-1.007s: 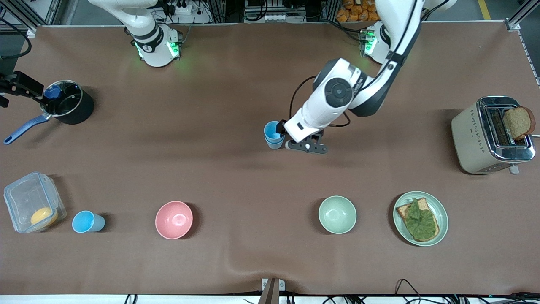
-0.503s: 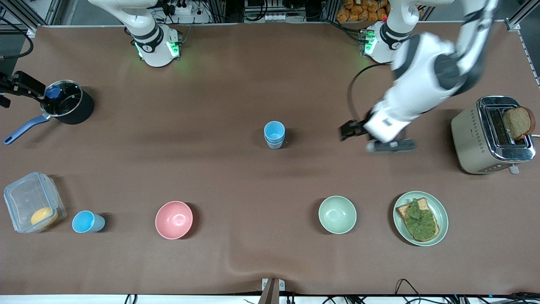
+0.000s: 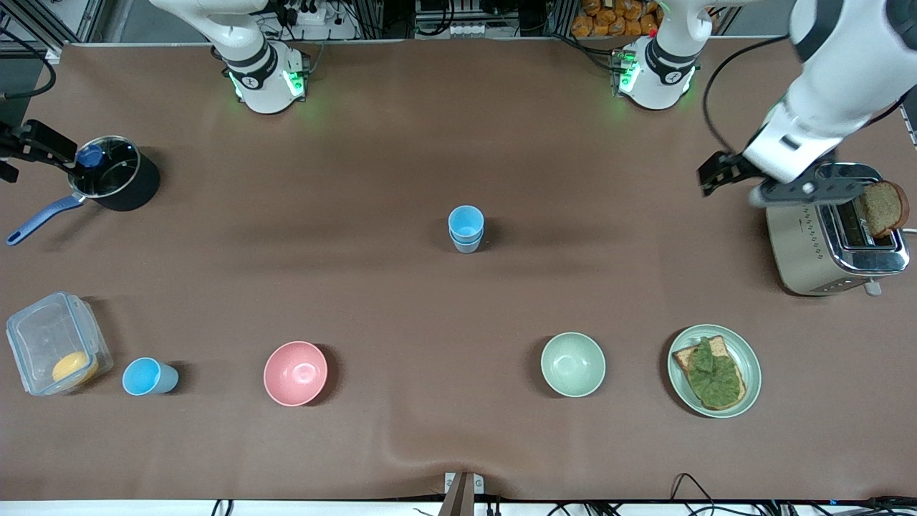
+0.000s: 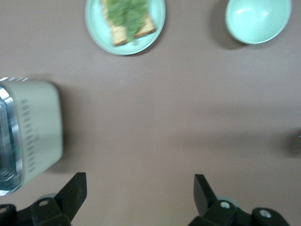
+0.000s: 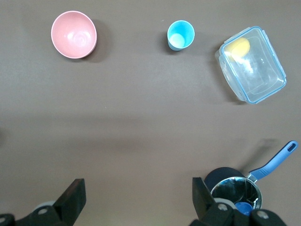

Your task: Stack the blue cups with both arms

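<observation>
- Two stacked blue cups (image 3: 466,228) stand mid-desk; a single blue cup (image 3: 147,377) sits beside the food container (image 3: 57,342).
- Left claw (image 4: 140,194), wide and empty, hangs beside the toaster (image 3: 831,233).
- Right claw (image 5: 138,197), wide and empty, hangs beside the saucepan (image 5: 233,193).

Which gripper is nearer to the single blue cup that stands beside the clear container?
Right. The right gripper hangs open near the black pot, at the single blue cup's end; the left gripper is open beside the toaster.
</observation>
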### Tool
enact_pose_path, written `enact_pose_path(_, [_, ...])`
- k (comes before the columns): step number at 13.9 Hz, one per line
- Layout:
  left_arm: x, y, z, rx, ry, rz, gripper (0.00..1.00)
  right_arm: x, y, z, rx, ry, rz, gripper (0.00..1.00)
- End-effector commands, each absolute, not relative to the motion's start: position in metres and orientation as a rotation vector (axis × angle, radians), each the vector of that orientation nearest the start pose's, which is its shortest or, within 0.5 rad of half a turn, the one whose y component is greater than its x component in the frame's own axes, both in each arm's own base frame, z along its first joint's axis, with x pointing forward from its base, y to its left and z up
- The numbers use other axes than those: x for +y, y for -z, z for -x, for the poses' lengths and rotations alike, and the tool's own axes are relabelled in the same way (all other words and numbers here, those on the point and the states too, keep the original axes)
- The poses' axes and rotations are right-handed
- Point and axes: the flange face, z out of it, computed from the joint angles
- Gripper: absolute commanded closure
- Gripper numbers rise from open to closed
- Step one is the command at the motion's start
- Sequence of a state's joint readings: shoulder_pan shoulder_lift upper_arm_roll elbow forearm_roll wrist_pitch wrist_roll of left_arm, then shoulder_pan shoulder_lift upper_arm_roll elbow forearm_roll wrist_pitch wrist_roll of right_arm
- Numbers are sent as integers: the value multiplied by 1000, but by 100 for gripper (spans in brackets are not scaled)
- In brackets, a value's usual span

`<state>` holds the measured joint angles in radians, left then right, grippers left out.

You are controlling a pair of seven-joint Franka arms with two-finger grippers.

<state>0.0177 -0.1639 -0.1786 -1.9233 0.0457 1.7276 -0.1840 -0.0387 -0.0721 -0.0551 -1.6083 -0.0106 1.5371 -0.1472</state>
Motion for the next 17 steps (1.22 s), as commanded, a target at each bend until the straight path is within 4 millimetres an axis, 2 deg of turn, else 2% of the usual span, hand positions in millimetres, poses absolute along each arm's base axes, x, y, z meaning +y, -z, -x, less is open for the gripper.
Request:
enact_pose_path(1, [-71, -589, -497, -34, -48, 3033, 0, -54, -649, -516, -78, 2, 3129, 0])
enact_pose_path(3, [-70, -606, -500, -41, -4, 3049, 0, -53, -649, -516, -80, 2, 3128, 0])
enact_pose_path(4, [-59, -615, -502, -77, -3, 3064, 0, -52, -649, -516, -82, 2, 3129, 0])
enact_pose_path(5, [-58, -624, -500, -90, -13, 3085, 0, -52, -650, -515, -83, 2, 3129, 0])
enact_pose_path(8, [-64, -634, -499, -92, -24, 3093, 0, -55, -650, -513, -75, -15, 3128, 0])
enact_pose_path(10, [-66, -628, -503, -89, -43, 3094, 0, -55, -655, -510, -80, 2, 3128, 0])
enact_pose_path(15, [-67, -631, -505, -89, -36, 3096, 0, -51, -662, -507, -83, 19, 3130, 0])
enact_pose_path(17, [-66, -633, -506, -89, -27, 3090, 0, -57, -663, -502, -66, 5, 3128, 0])
